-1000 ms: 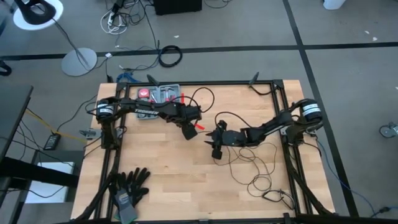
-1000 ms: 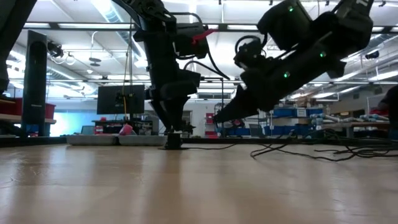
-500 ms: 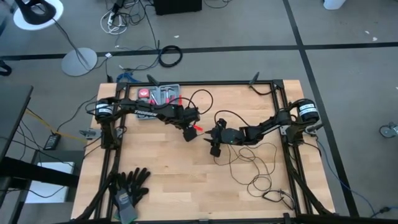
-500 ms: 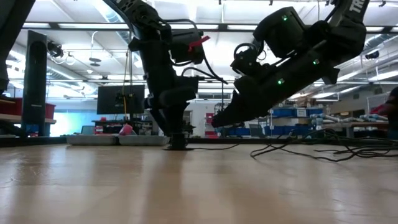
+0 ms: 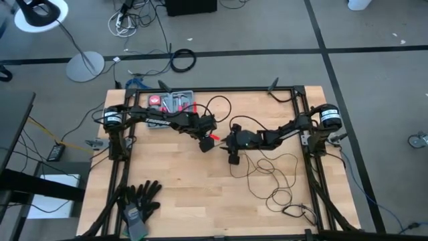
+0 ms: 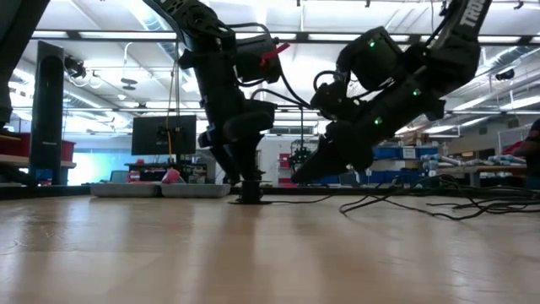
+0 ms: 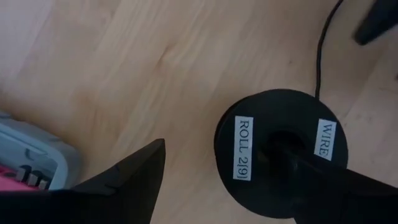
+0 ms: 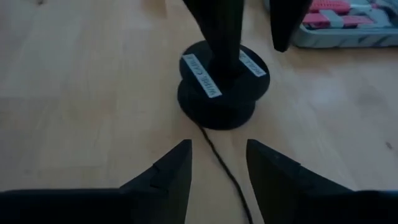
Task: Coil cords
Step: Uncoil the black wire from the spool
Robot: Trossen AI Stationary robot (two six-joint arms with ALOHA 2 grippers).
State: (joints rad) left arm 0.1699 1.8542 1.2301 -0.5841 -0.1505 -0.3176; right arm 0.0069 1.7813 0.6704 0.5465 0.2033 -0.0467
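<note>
Tabletop (image 5: 167, 201), left to right. Left gripper (image 7: 224, 180): fingers spread, one planted in the hub of the black wire spool (image 7: 280, 158) at centre. Right gripper (image 8: 217, 162): fingers released, straddling the cord (image 8: 227, 171) just right of the spool; remaining wire lies loose to the right (image 5: 271, 171).

One left hand finger (image 7: 323, 180) sits in the black labelled spool (image 7: 280, 155); thin wire (image 7: 323, 43) leads away.
</note>
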